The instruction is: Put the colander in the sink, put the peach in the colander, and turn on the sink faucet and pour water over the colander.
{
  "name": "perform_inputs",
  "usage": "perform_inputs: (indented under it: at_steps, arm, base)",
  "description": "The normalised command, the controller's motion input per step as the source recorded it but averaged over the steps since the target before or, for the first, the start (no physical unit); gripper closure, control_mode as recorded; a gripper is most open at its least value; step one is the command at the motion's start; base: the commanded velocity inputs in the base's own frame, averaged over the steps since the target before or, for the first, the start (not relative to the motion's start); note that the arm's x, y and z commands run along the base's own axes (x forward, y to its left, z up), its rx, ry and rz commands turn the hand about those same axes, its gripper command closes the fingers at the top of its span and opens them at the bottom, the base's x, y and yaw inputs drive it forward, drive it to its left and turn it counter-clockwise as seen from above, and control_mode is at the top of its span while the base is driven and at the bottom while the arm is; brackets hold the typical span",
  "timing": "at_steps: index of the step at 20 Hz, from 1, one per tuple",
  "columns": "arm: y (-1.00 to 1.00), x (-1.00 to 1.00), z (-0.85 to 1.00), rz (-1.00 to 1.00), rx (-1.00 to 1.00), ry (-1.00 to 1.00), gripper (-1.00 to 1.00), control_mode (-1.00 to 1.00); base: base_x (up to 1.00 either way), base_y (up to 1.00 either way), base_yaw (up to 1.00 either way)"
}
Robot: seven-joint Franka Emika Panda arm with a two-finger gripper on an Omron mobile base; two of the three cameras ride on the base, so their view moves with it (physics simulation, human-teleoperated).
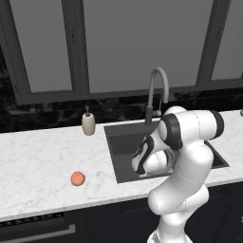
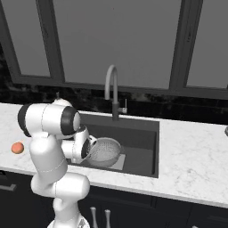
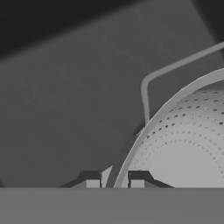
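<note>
Two fingers: gripper [image 3: 114,183] pinching the colander [image 2: 104,152] rim
Colander: inside the sink [image 2: 142,153], over its lighter square
Peach [image 1: 78,178]: on the counter [image 1: 38,161], left of sink, well apart

Silvery perforated colander [image 2: 105,151]; orange-pink peach [image 1: 78,178]; dark grey sink [image 2: 144,147].

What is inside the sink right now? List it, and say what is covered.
The colander sits in the sink, its rim pinched by the gripper. The colander looks empty. The arm hides part of the basin floor.
</note>
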Motion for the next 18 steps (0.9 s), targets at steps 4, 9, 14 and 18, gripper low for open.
perform_inputs:
  at_steps: [4, 9, 14, 18]
  arm:
    - [-0.17, 0.0, 0.0, 0.0, 0.0, -0.04, 1.0, -1.0]
    - [-0.1, 0.0, 0.0, 0.0, 0.0, -0.02, 1.0, -1.0]
    - [-0.06, 0.0, 0.0, 0.0, 0.0, 0.0, 1.0, -1.0]
    - [-0.14, 0.0, 0.0, 0.0, 0.0, 0.0, 1.0, -1.0]
  base:
    - [0.0, 0.0, 0.0]
    - [0.0, 0.0, 0.0]
    - [0.0, 0.0, 0.0]
    - [0.0, 0.0, 0.0]
